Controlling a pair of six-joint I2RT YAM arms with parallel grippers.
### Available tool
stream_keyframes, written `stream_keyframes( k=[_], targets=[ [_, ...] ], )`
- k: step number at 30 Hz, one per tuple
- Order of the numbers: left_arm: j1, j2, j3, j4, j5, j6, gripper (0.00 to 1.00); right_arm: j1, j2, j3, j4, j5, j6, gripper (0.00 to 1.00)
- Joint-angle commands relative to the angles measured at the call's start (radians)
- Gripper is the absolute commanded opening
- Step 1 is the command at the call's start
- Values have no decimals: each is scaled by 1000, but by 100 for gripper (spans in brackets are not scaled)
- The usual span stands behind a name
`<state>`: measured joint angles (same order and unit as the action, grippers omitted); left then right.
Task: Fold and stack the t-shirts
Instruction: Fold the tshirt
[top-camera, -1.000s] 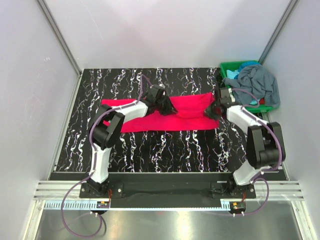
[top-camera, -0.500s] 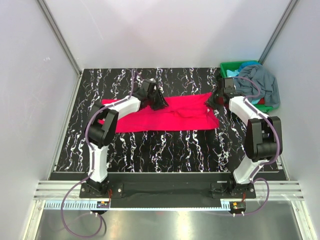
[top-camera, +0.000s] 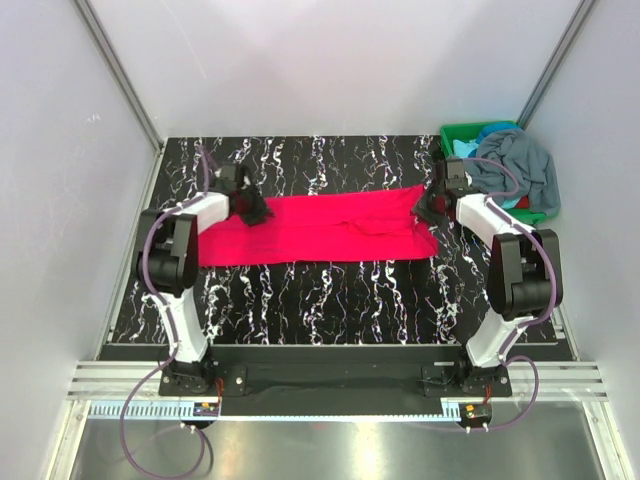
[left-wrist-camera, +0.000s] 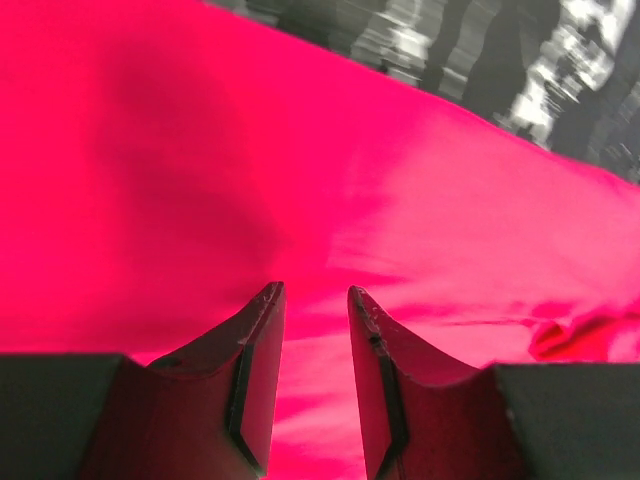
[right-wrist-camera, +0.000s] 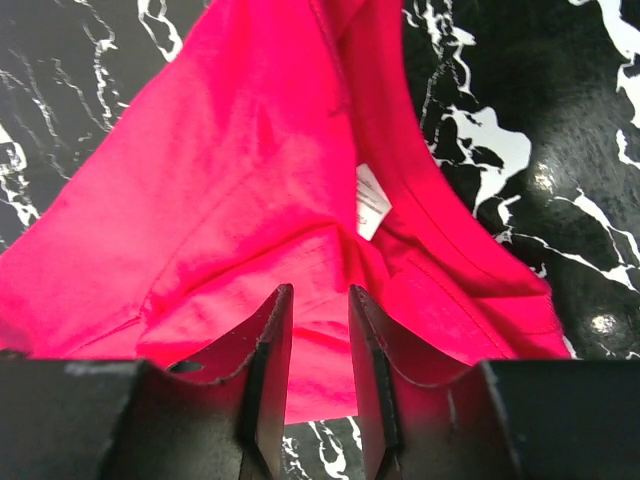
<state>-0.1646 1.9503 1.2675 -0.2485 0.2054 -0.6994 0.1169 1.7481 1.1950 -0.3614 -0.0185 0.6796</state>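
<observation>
The task is at an early stage. The pink shirt lies on the table as a long flat band running left to right. It looks narrowed lengthwise, so a first fold seems done, but it is far too long to count as folded and needs at least one fold across its length. The left gripper is at the band's left end and the right gripper at its right end. In each wrist view the jaws stand a narrow gap apart with nothing between them, low over the cloth, so neither holds the shirt. The right wrist view shows the neckline and a white label just ahead of the fingers, with rumpled layers there that may want smoothing. The grey shirt sits in a heap in the green bin at the far right corner, and a bit of the teal shirt shows beside it. Neither of these is spread or folded. No stack exists yet, so most of the work remains: finishing the pink one, then two more shirts, then stacking.
</observation>
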Motion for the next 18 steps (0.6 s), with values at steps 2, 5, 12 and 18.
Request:
stream_keyframes(
  k=[2,5,12,18],
  targets=[
    [103,-93,-25,-12,28,40,37,3,11,-15,-4,22,-12,35],
    [154,-82,-39,-12,43,35,38,1,48,-28,9,-21,-11,30],
    [208,-63,-109,-18,-24,29,38,3,80,-72,16,38,-37,25],
    [217,-105,-122,-149,-233,31,38,3,120,-80,24,60,-60,24]
  ],
)
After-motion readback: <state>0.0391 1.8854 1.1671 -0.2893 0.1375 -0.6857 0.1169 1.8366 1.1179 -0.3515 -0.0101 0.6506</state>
